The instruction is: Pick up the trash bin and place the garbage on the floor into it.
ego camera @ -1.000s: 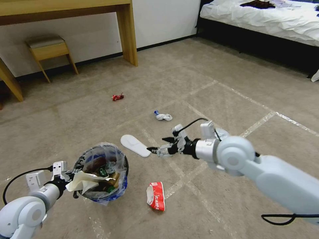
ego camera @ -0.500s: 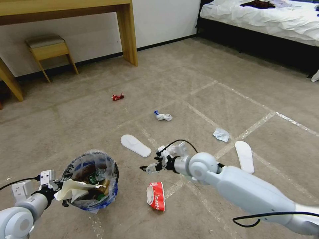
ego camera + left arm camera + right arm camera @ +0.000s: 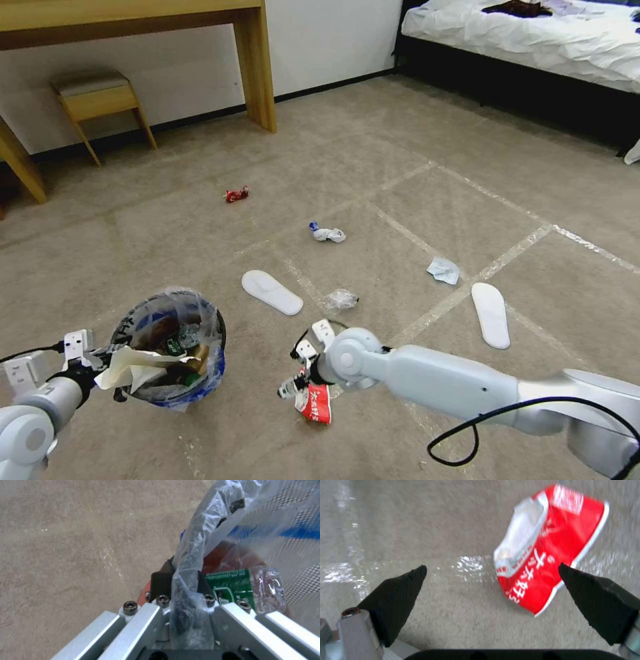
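Head view: the carpeted floor [image 3: 400, 167] spreads ahead, a bed [image 3: 533, 33] well beyond the right pincer [image 3: 291, 387] and a wooden table [image 3: 253, 67] with a stool [image 3: 100, 100] well beyond the left pincer [image 3: 100, 377]; the trash bin [image 3: 170, 347], lined with a clear-and-blue bag and part full of litter, is held up at its near rim by the left pincer, and the left wrist view shows the fingers [image 3: 160, 582] pressed together on rim and bag film, a green-labelled bottle [image 3: 246, 587] just inside; a white slipper sole [image 3: 272, 292] lies beyond the right pincer, a second sole [image 3: 491, 313] well off to its right; the red-white carton [image 3: 313, 403] lies on the floor directly beneath the right pincer, whose fingers [image 3: 396, 600] are spread wide, the carton nearer one fingertip, seemingly not yet touched; smaller litter lies farther out: a crumpled clear plastic piece [image 3: 341, 299], a pale-blue tissue [image 3: 445, 270], a white-and-blue wad [image 3: 327, 233], a red wrapper [image 3: 236, 195].
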Tool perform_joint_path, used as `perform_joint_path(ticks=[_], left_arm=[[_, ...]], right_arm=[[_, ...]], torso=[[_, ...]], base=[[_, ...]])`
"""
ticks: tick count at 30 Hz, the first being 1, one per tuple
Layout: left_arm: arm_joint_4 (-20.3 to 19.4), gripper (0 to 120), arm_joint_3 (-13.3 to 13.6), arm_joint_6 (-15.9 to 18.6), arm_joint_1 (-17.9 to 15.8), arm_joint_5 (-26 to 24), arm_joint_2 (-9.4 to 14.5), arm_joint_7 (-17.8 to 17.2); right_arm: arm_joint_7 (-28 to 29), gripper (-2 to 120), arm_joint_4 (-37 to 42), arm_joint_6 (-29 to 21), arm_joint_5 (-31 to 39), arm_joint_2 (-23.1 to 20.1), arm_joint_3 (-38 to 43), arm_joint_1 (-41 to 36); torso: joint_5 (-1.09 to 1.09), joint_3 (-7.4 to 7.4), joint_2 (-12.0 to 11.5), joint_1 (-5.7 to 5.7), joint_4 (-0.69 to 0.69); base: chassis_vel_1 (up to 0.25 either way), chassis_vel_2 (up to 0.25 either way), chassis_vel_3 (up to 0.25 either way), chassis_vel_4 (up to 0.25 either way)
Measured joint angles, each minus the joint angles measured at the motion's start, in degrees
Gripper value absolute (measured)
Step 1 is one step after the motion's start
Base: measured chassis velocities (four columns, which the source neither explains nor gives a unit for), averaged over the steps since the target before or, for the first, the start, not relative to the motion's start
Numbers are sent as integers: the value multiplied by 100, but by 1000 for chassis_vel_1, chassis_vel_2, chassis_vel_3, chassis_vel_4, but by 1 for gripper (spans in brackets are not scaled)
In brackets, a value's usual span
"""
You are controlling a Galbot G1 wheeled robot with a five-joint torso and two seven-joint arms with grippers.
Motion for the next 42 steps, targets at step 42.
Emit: perform_joint_path(ticks=[42], left_arm=[[-87,1,98,-148,59,89,-179,144]], right_arm=[[173,100,-2119,263,-1003,1155,689,-737]], torso=[[1,0,0,-1,2]], base=[[0,0,0,0]])
